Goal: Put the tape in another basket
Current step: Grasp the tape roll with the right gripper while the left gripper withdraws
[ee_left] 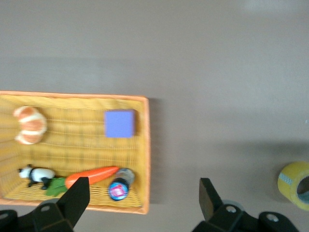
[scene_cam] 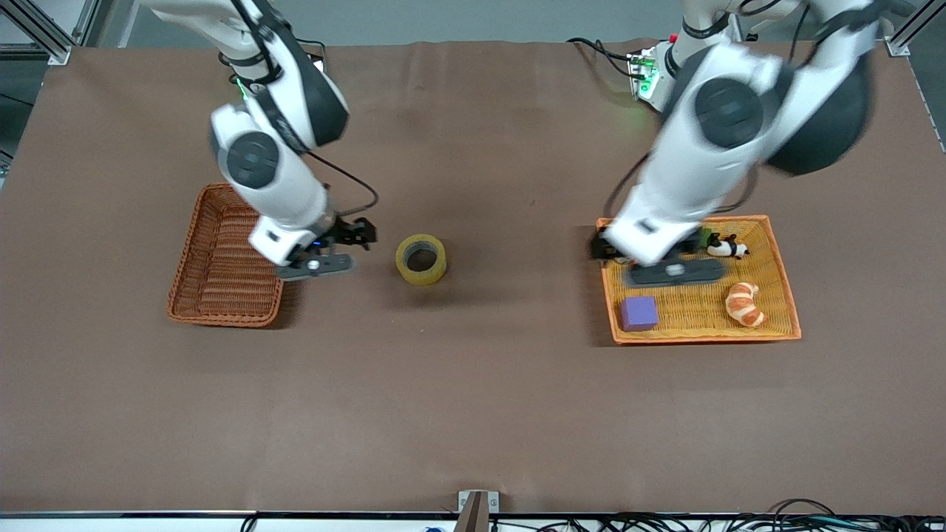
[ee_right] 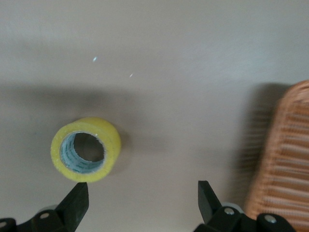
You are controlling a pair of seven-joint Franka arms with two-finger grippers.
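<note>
The tape (scene_cam: 420,259) lies flat on the brown table (scene_cam: 473,399), between the wicker basket (scene_cam: 222,258) and the orange tray (scene_cam: 776,310), in neither. Your right gripper (scene_cam: 325,255) hangs wide open and empty over the table between basket and roll. The left gripper (scene_cam: 669,270), equally wide and empty, is over the tray. Watch the pickup: from this offset, a finger could clip the roll's rim and skid it away. The cloth-like surface shows faint creases; aluminium framing edges the room's corners.
</note>
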